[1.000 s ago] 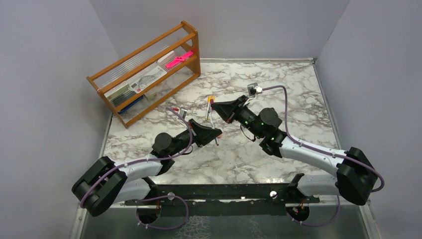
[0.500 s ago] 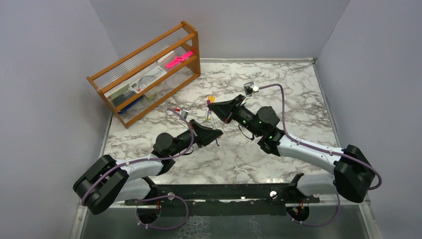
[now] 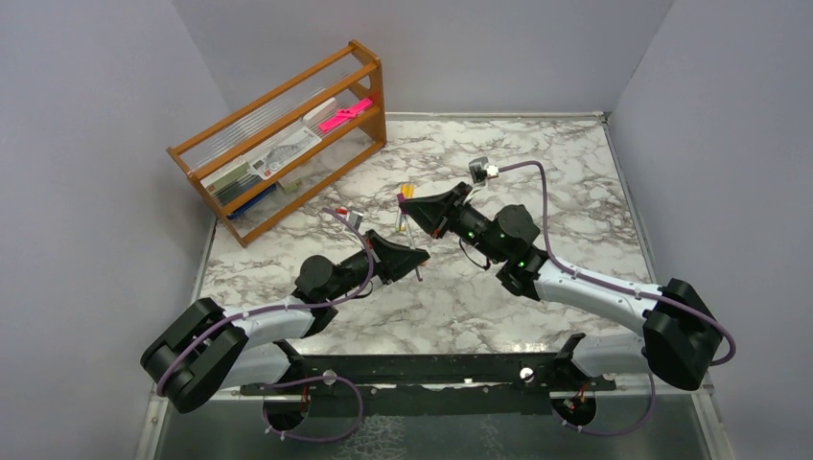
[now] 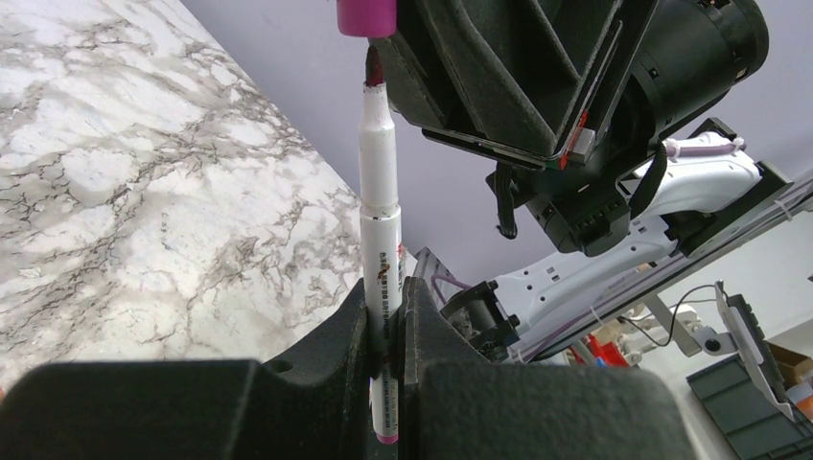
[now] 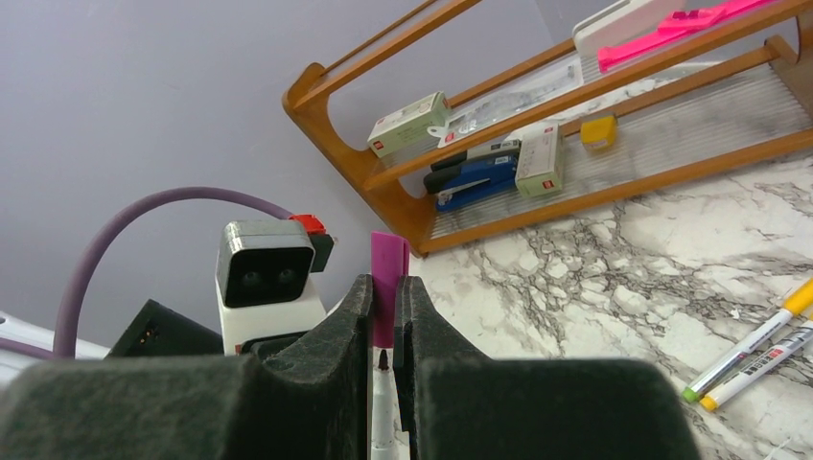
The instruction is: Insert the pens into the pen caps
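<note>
Purple cap point(image 5: 389, 259) x1 pinched by R gripper point(image 5: 383, 287); L gripper point(image 4: 386, 307) clamps pen point(image 4: 379, 172); 2 pens point(image 5: 748, 344) loose.

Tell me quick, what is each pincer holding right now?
Left pincer: closed, holding a white pen.
Right pincer: closed, holding a purple cap.

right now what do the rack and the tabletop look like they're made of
Rack: apparently varnished wood, orange-brown with a slight sheen. Tabletop: marble-look, white with grey veining; real stone or printed laminate cannot be told.
</note>
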{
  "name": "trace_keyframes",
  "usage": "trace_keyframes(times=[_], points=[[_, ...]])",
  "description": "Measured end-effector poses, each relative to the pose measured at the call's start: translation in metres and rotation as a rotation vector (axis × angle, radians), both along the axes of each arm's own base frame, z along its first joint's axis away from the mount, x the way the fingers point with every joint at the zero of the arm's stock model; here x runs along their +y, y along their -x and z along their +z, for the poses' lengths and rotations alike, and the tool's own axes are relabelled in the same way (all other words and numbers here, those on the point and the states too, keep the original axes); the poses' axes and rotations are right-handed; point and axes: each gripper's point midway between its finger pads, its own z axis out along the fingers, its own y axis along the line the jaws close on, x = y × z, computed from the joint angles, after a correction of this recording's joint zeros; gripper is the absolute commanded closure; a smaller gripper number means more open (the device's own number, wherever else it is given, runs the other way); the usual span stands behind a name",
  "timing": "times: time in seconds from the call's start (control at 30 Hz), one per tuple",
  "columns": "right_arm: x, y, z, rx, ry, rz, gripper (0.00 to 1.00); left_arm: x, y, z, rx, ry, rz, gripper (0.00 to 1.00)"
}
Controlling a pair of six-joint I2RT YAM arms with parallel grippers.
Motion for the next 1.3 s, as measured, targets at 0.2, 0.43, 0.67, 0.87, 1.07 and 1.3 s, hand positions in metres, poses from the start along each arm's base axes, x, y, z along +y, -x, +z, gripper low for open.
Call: trace_keyframes(times=[0.2, 0.43, 0.67, 0.87, 1.07, 1.3], points=[[0.0, 0.001, -0.006, 0.006, 0.009, 0.004, 0.99, 0.0, 0.0, -0.001, 0.001, -0.002, 0.0, 1.0], [-0.004, 0.005, -0.01, 0.008, 0.01, 0.005, 0.99, 0.0, 0.0, -0.002, 0.005, -0.006, 0.001, 1.0], [-0.01, 0.01, -0.012, 0.005, 0.006, 0.007, 0.99, -0.002, 0.0, -0.007, 0.008, -0.028, 0.001, 1.0], [-0.016, 0.013, -0.023, 0.018, 0.013, 0.005, 0.99, -0.009, -0.007, -0.002, -0.003, -0.035, 0.003, 1.0], [-0.019, 0.013, -0.023, 0.019, 0.008, -0.003, 0.99, -0.012, -0.016, 0.002, -0.011, -0.039, 0.015, 1.0], [-0.021, 0.012, -0.022, 0.007, 0.014, -0.008, 0.86, -0.014, -0.018, 0.0, -0.05, -0.073, 0.019, 1.0]])
